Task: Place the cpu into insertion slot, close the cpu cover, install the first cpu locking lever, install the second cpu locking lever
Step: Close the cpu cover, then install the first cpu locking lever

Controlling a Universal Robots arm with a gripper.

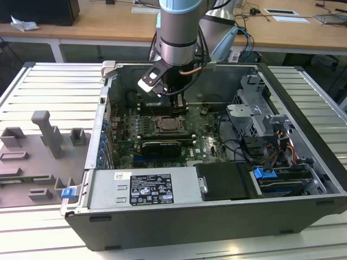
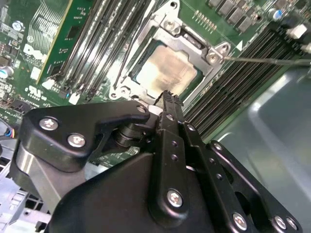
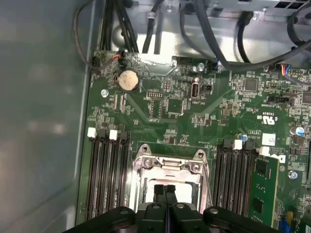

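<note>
Gripper (image 2: 167, 95) fingers are pinched fully together w/ nothing between them, tips right over one edge of the cpu (image 2: 167, 73). The cpu sits flat in the insertion slot (image 2: 121, 89), cpu cover (image 3: 167, 164) apparently down around it. A thin locking lever (image 2: 267, 60) sticks out from the socket corner over the memory slots (image 2: 233, 87) and looks unlatched, so prob. the first-lever step. That calls for the closed tips landing square on the rod & pressing it under its catch w/o slipping.
</note>
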